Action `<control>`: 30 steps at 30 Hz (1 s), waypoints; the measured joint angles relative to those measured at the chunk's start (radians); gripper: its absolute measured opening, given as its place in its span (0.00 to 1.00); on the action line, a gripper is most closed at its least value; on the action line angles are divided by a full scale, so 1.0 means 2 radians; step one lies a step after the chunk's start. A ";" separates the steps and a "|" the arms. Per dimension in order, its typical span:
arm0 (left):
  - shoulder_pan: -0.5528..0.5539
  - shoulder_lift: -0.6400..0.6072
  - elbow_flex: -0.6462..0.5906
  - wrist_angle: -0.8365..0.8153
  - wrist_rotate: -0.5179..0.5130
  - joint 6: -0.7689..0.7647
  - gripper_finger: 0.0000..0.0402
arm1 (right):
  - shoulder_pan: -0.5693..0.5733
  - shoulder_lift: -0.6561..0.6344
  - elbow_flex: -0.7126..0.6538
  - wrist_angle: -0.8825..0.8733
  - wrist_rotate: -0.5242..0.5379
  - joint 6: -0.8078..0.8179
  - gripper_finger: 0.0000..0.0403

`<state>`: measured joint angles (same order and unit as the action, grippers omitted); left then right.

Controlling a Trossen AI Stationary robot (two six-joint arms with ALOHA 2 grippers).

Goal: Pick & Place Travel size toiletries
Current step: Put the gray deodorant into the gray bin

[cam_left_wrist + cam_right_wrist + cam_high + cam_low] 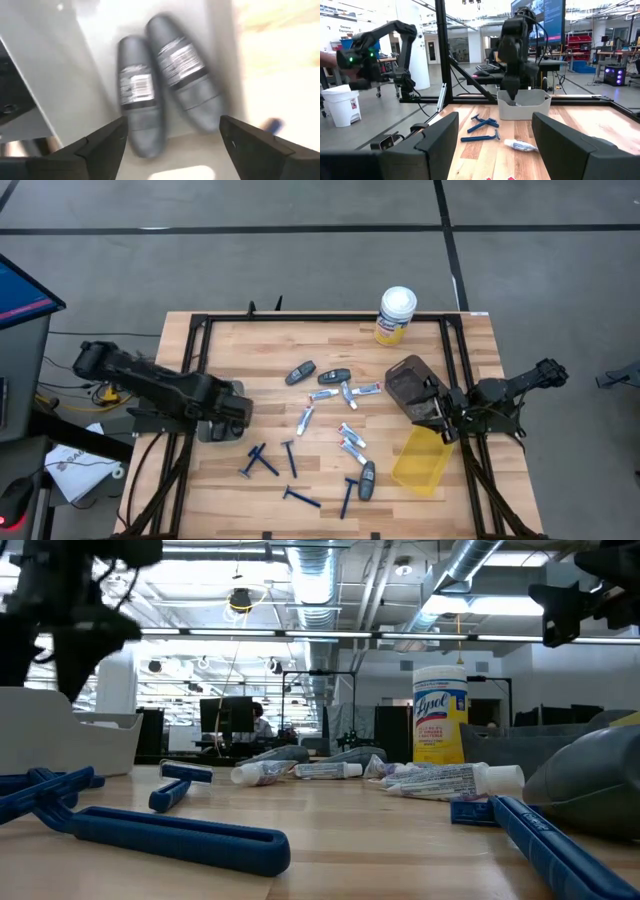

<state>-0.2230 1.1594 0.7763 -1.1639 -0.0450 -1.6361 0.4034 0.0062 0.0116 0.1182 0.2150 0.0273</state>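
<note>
My left gripper [232,412] is open and empty above a grey bin [205,430] at the table's left. Two dark grey oval pieces [137,95] [182,70] lie side by side on the bin's floor, below and between the fingers. On the table's middle lie more dark grey ovals [300,372] [367,478], small silver-white tubes [322,395] [352,435] and blue razors [258,460] [348,495]. My right gripper [440,420] is open and empty at the table's right, above the table, facing the left arm [512,45].
A yellow canister with a white lid [395,315] stands at the far edge. A yellow bin [422,460] and a dark brown open bin [415,385] sit beside my right gripper. A black frame [190,330] runs round the table. A person sits far off in the room [262,720].
</note>
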 joint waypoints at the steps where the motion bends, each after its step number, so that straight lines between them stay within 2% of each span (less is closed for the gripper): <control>1: 0.000 -0.016 0.003 0.005 -0.013 -0.009 0.76 | 0.000 0.000 0.000 0.001 0.000 0.000 0.61; 4: 0.000 -0.059 0.008 0.048 -0.068 -0.013 0.74 | 0.000 0.000 0.000 0.008 0.000 0.000 0.61; 7: 0.000 -0.085 0.008 0.118 -0.149 -0.013 0.73 | 0.000 0.000 0.000 0.027 0.000 0.000 0.61; 11: 0.016 -0.082 0.008 0.226 -0.250 0.022 0.71 | 0.000 0.000 0.000 0.069 0.000 0.000 0.61; 13: 0.035 -0.067 0.008 0.294 -0.266 0.069 0.70 | 0.000 0.000 0.000 0.093 0.001 -0.009 0.61; 16: 0.071 -0.037 0.008 0.384 -0.251 0.159 0.68 | 0.000 0.000 0.000 0.141 0.002 -0.026 0.61; 18: 0.098 -0.014 0.008 0.430 -0.221 0.219 0.67 | 0.000 0.000 0.000 0.175 0.002 -0.027 0.61; 26: 0.208 0.082 0.008 0.513 -0.067 0.402 0.69 | 0.000 0.000 0.000 0.262 0.001 -0.027 0.61; 30: 0.233 0.123 0.009 0.561 -0.039 0.515 0.74 | 0.000 0.000 0.000 0.261 0.000 -0.027 0.61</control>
<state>0.2438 1.4045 0.7947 -0.0429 -0.1226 -0.6059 0.4034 0.0063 0.0116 0.6405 0.2149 -0.0257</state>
